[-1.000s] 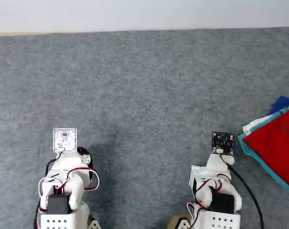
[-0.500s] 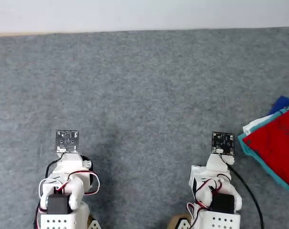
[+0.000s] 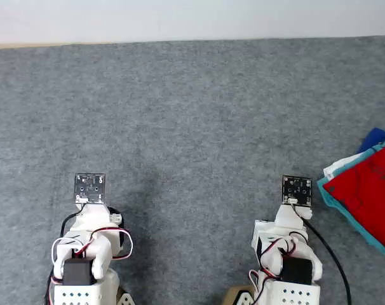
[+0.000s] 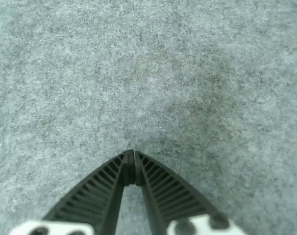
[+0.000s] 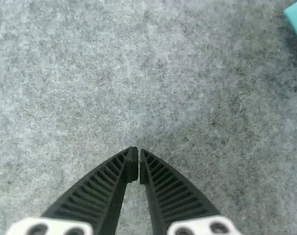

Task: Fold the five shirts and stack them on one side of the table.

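a: where are the shirts seen?

b: a pile of folded shirts (image 3: 361,202) is seen at the right edge of the grey felt-covered counter (image 3: 192,114), in the high view. a red cloth shirt (image 3: 373,184) is laid on top. below it a teal shirt (image 3: 322,194) is shown as a narrow border, then a white shirt (image 3: 337,167), and a dark blue shirt (image 3: 373,136) at the far end of the pile. the pile is cut off by the edge of the view, so it cannot be told if a fifth shirt is there.

a: and how are the two arms placed?

b: the white left arm (image 3: 84,254) and the white right arm (image 3: 288,254) are folded back at the near edge of the counter, well apart from each other. the right arm is near the pile, but the pile is not touched by it. a teal corner of the pile is also caught in the right wrist view (image 5: 296,17).

a: what can be said about the jaws?

b: the left jaws are pressed together at the tips, and nothing is held between them. the right jaws are brought together too, with only a hairline slit left. only bare grey felt is seen under both.
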